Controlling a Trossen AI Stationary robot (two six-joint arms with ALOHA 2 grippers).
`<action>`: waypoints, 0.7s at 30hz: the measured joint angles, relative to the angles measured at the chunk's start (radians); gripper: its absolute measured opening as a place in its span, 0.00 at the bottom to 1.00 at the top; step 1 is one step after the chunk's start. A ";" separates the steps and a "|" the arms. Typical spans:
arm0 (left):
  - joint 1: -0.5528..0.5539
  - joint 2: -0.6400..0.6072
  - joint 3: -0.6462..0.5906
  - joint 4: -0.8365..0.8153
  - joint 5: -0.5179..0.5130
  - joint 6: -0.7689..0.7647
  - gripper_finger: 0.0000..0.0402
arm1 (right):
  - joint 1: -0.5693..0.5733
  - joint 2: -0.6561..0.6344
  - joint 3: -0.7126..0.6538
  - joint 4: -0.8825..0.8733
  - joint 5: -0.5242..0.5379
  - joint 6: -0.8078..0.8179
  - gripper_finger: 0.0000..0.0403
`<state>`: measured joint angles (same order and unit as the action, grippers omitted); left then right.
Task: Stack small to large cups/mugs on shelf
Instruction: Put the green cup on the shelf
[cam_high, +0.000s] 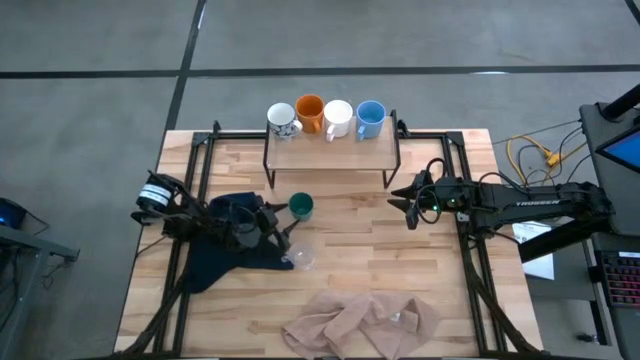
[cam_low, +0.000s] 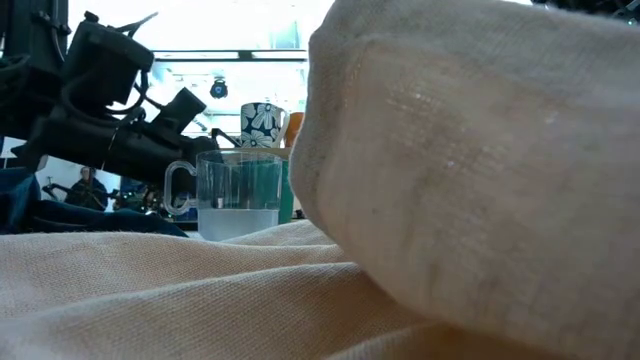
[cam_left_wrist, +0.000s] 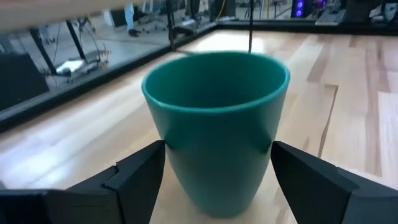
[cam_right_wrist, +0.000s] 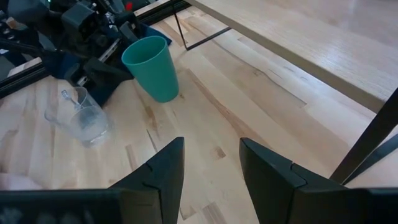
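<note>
Left gripper (cam_left_wrist: 214, 177) stands wide, fingers pressed to either side of the green cup (cam_left_wrist: 216, 124), holding it. The cup is held upright near the table's (cam_high: 450, 290) middle, just before the shelf's (cam_high: 330, 150) front edge, with the glass cup (cam_high: 303, 257) nearer the front. Four mugs (cam_high: 326, 117) line the shelf's back edge. Right gripper (cam_right_wrist: 208, 171) waits empty, fingers part-open, off the shelf's right end.

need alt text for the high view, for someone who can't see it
Overhead, the left gripper holds a dark green cup over the light-wood tabletop. Patterned, orange, white and light blue mugs line the small wooden shelf; the right gripper waits, part open, near the shelf's right leg.
</note>
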<state>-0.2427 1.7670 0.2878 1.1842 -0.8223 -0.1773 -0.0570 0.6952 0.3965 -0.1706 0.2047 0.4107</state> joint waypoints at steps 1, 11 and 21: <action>0.001 0.000 0.000 0.018 0.000 0.025 0.69 | 0.000 0.000 0.000 0.000 0.000 0.000 0.37; 0.049 0.063 -0.001 0.129 0.060 0.048 0.69 | 0.000 0.000 0.000 -0.007 0.000 -0.002 0.37; 0.067 0.184 0.015 0.321 0.072 0.087 0.69 | 0.000 0.000 0.000 -0.010 -0.003 -0.002 0.37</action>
<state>-0.1757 1.9510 0.3031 1.5047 -0.7506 -0.0906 -0.0570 0.6952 0.3965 -0.1805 0.2021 0.4084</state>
